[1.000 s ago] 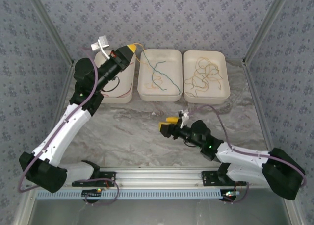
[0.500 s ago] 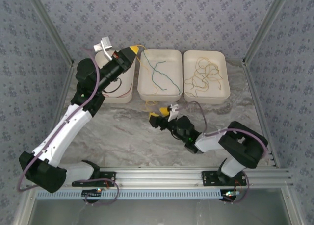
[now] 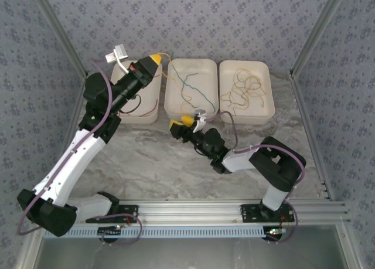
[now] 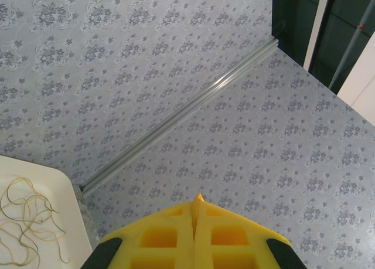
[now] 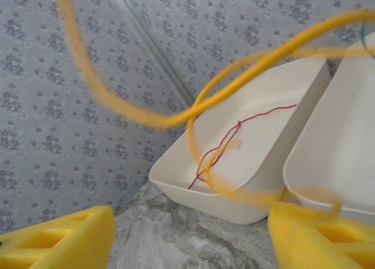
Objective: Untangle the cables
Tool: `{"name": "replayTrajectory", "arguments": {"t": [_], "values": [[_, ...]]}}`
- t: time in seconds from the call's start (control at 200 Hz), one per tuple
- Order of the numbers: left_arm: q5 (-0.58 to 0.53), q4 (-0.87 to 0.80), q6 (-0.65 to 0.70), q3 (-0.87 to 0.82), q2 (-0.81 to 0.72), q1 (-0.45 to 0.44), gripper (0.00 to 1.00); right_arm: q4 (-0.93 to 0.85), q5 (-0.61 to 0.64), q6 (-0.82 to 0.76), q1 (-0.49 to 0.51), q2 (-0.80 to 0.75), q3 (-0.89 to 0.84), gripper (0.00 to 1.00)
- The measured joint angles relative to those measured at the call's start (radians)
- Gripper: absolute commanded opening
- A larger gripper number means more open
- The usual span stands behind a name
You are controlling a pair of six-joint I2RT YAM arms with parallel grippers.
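My left claw (image 3: pixel 153 60) hangs pressed shut above the back of the left tray (image 3: pixel 143 118), its tip aimed far-right. A thin yellow strand (image 5: pixel 275 50) arcs off that tip, though I cannot tell whether it is pinched there. My right claw (image 3: pixel 180 122) stands wide, holding nothing, low over the desk (image 3: pixel 152 157) just in front of the middle tray (image 3: pixel 190 62), aimed far-left.

The green cable (image 3: pixel 184 88) lies in the middle tray, its wavy length running from the far wall toward the near wall. The red cable (image 5: pixel 225 141) lies lengthwise along the floor of the left tray. The yellow cables (image 3: pixel 243 90) lie in the right tray (image 3: pixel 252 118) as loose loops with no single direction.

From overhead the lifted strand is a hairline. My right wrist camera shows it close and blurred, looping in the air above the gap between my fingers and crossing in front of the left tray. That camera also lays bare the red cable, which my left arm mostly covers from above. My left wrist camera shows my closed fingers and a tray corner holding yellow loops.

A second ago my right claw sat out on the open desk, well short of the trays. It has since swung forward and left, its elbow folding up. My left claw has barely shifted and stays shut.
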Motion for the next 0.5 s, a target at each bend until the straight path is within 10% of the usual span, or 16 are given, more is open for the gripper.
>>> {"name": "replayTrajectory", "arguments": {"t": [0.265, 0.435, 0.5], "values": [[0.0, 0.0, 0.0, 0.0, -0.001, 0.0, 0.0, 0.001, 0.0, 0.03, -0.026, 0.016, 0.045, 0.64], [-0.004, -0.009, 0.003, 0.0, -0.011, 0.0, 0.0, 0.002, -0.011, 0.057, -0.042, 0.021, 0.049, 0.06], [-0.008, -0.026, 0.012, 0.001, -0.017, 0.0, 0.0, 0.0, -0.024, 0.077, -0.058, 0.022, 0.05, 0.0]]}}
